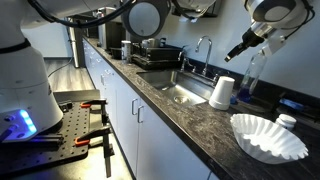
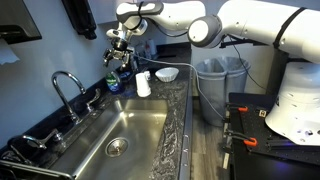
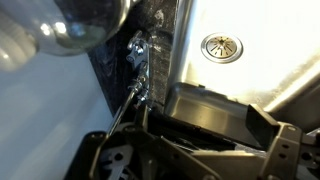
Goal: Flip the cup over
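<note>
The white tapered cup [image 1: 222,92] stands on the dark counter beside the sink, and its narrower end seems to be up. It also shows in an exterior view [image 2: 143,84]. My gripper [image 1: 239,52] hangs in the air above and behind the cup, near the wall and the clear bottle [image 1: 256,72], and touches neither. It shows in an exterior view [image 2: 118,46] too. In the wrist view the jaws [image 3: 200,115] look open and empty, and the cup is out of view there.
A wide white fluted filter bowl [image 1: 268,136] lies on the counter near the cup and also shows in an exterior view [image 2: 166,74]. The steel sink [image 2: 125,135] with its faucet [image 2: 68,88] is beside them. Its drain [image 3: 221,47] shows in the wrist view.
</note>
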You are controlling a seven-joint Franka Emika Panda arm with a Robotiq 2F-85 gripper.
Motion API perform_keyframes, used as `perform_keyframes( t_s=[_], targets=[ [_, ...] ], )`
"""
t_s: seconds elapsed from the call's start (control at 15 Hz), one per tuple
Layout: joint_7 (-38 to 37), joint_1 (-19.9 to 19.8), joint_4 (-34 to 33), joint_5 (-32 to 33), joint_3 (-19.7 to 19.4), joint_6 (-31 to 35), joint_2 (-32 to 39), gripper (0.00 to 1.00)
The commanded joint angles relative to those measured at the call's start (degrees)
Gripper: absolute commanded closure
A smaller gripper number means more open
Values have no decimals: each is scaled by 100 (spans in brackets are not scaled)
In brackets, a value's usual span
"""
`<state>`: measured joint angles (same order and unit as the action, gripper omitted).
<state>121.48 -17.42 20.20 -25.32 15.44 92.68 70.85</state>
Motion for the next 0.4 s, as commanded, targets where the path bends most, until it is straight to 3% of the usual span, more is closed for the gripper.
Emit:
perform_keyframes(
  t_s=[0.0,0.33],
  targets=[
    [-62,-13,1,160,53,-121,-81,0],
    [-17,-25,1,120,94,-8,2,0]
  ],
)
